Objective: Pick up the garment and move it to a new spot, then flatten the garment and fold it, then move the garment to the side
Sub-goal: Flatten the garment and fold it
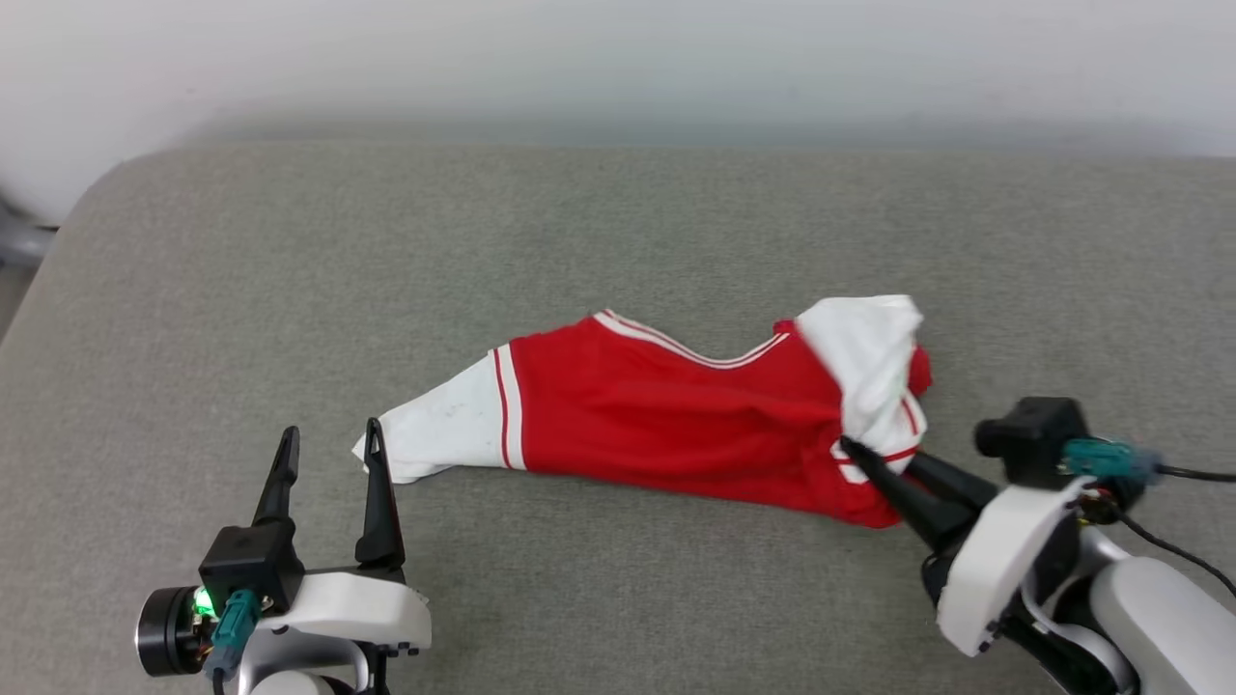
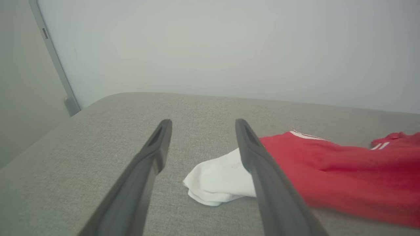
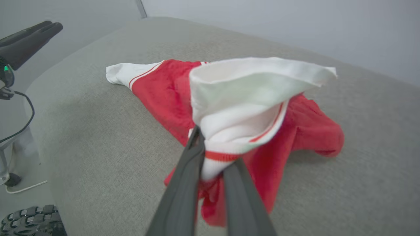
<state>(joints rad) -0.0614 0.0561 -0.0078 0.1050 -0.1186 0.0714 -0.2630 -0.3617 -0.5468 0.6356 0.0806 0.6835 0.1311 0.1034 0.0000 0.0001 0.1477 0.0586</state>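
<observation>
The garment (image 1: 676,415), a red T-shirt with white sleeves and striped trim, lies crumpled across the middle of the grey padded table (image 1: 618,222). My right gripper (image 1: 874,458) is shut on the garment's right end, pinching the white sleeve and its red-striped seam (image 3: 226,154). The sleeve bunches up above the fingers (image 3: 183,183). My left gripper (image 1: 328,449) stands open at the lower left, its fingers just beside the left white sleeve (image 1: 439,434). In the left wrist view that sleeve (image 2: 220,180) lies between and beyond the open fingers (image 2: 151,157), untouched.
A pale wall (image 1: 618,58) rises behind the table. The table's rounded left corner (image 1: 97,193) drops off near a grey frame (image 2: 55,62). A wheel (image 3: 32,221) and a cable (image 3: 23,121) show beside the table in the right wrist view.
</observation>
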